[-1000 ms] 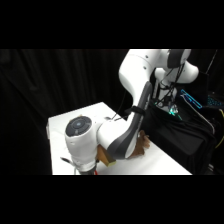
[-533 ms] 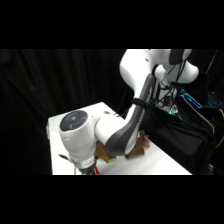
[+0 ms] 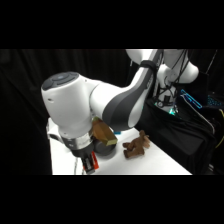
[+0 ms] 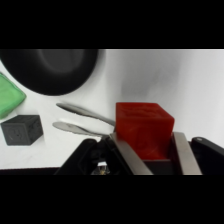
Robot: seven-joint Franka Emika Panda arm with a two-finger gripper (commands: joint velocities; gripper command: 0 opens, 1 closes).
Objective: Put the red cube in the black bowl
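Note:
In the wrist view the red cube [image 4: 144,127] sits between the two metal fingers [image 4: 123,150] of my gripper [image 4: 148,144], which is shut on it. The black bowl [image 4: 50,70] lies at the upper left of that view, apart from the cube, with white table between them. From the side, the gripper [image 3: 88,161] hangs at the table's front left below the big white wrist, with a bit of red cube [image 3: 90,165] showing at its tip. Just to its right, a dark edge of the bowl [image 3: 106,149] peeks out from behind the arm.
Metal tongs [image 4: 82,119] lie on the table left of the cube. Beside them are a dark grey cube [image 4: 21,129] and a green cube [image 4: 10,97] at the left edge. A brown toy [image 3: 136,145] sits near the bowl, and an olive-brown object [image 3: 102,132] is fixed to my wrist.
The wrist has swung toward the camera and to the left, filling more of the side view. The gripper stays shut on the red cube.

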